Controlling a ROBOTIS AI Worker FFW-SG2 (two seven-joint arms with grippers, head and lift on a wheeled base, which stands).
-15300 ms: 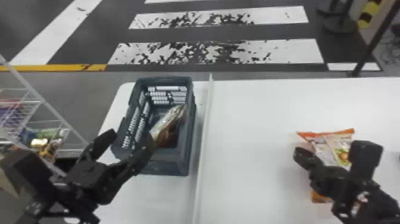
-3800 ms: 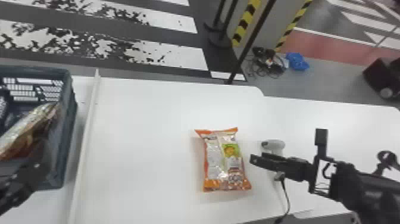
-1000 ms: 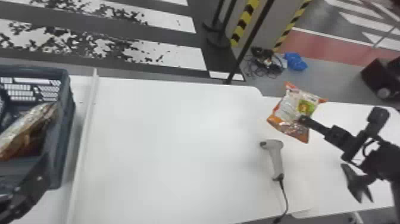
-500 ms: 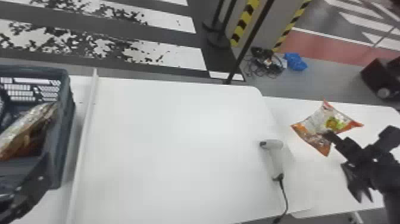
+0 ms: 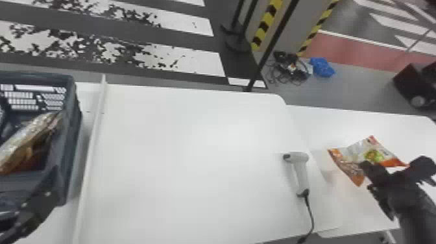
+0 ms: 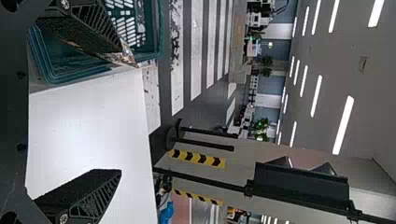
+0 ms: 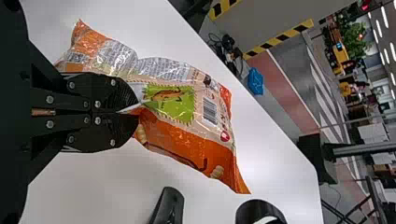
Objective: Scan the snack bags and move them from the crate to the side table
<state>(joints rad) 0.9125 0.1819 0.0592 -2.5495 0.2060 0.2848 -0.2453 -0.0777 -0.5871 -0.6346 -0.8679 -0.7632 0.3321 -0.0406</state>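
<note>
My right gripper (image 5: 365,167) is over the side table (image 5: 357,207) at the right, with an orange and white snack bag (image 5: 378,154). From the right wrist view, the gripper (image 7: 137,113) is shut on the edge of that bag (image 7: 187,135), whose barcode faces the camera. At the lower left, my left gripper (image 5: 48,191) is by the near side of the crate (image 5: 73,129). A shiny brown-gold bag (image 5: 27,142) leans inside the crate. The left wrist view has this gripper (image 6: 102,112) open, one finger in front of the crate (image 6: 56,70).
A grey handheld scanner (image 5: 300,172) lies near the right edge of the main table (image 5: 194,162), its cable running to the front edge. A raised white strip (image 5: 92,146) runs beside the crate. Two dark rounded shapes (image 7: 170,205) stand near the held bag.
The bag lay on the main table several seconds ago; my right gripper took hold of it and carried it right, past the scanner. Lately it moved farther right and lower. The left arm kept still lately.
</note>
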